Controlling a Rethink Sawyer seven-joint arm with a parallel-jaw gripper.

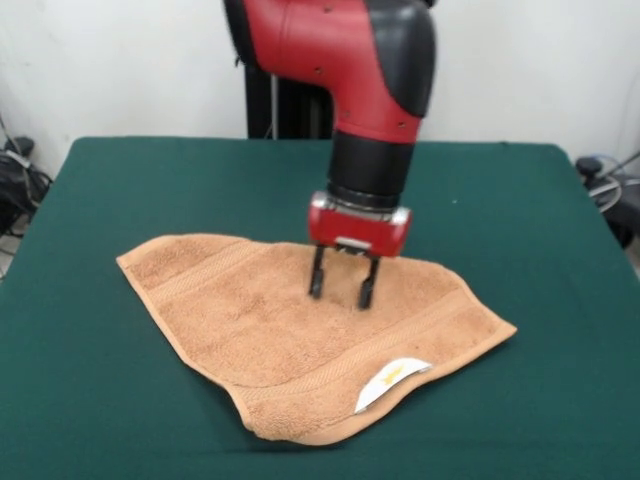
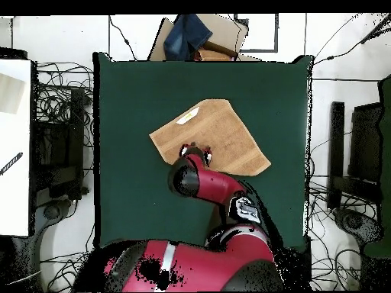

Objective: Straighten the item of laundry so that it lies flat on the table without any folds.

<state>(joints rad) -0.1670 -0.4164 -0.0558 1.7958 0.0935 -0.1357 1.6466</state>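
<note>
towel (image 1: 290, 335), one only, lies mid-frame in the front view on the green table (image 1: 90, 400), mostly spread, but its lower edge looks turned under by the white label (image 1: 392, 383), so i'd say flattening is unfinished. one gripper (image 1: 341, 286) stands over its upper middle, fingers parted, holding nothing, tips at the cloth.

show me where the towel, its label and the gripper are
towel (image 1: 260, 320), front view, on the bare terry in its middle
label (image 1: 392, 383), front view, on the white tag at the near hem
gripper (image 1: 341, 285), front view, midway between its two dark fingertips
</note>
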